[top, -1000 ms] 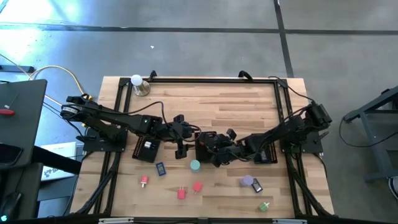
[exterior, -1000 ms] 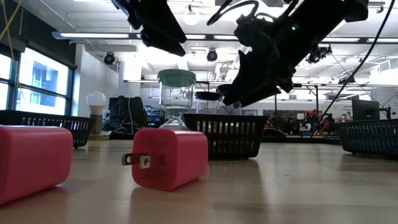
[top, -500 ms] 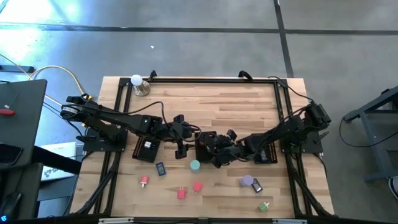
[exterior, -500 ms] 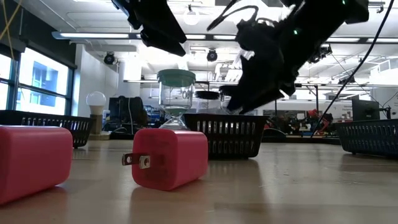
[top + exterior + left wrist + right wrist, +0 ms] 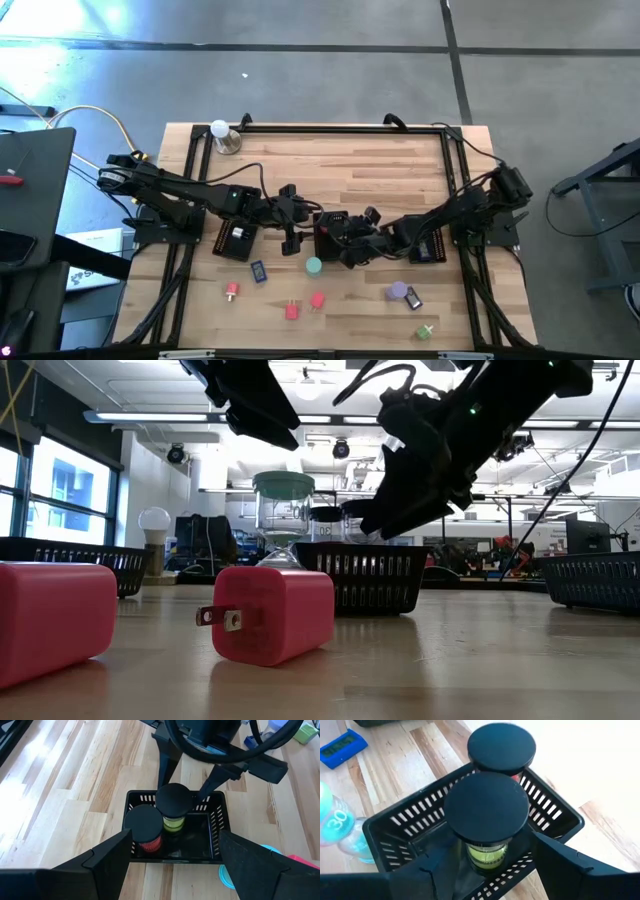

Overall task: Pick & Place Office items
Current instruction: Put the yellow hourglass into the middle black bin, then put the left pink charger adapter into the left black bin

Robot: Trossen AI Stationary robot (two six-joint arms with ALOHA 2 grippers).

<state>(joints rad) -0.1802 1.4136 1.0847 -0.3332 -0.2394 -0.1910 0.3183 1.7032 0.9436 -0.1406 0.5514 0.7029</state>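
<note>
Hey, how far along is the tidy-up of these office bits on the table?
Early. Done: a red sand timer and a green sand timer stand in the middle basket. In hand: the right pincer is over the green one; the left pincer hangs open beside the basket. Left: a teal timer, a blue piece, red plugs, a purple roll and a green bit lie loose on the table.

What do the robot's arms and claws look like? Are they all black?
Mostly, yes. Both arms are black, made of jointed pieces, with thin black cables looping along them. The left claw and right claw each end in two flat, dark, wedge-shaped fingers. A small green light glows on one arm in the low view.
</note>
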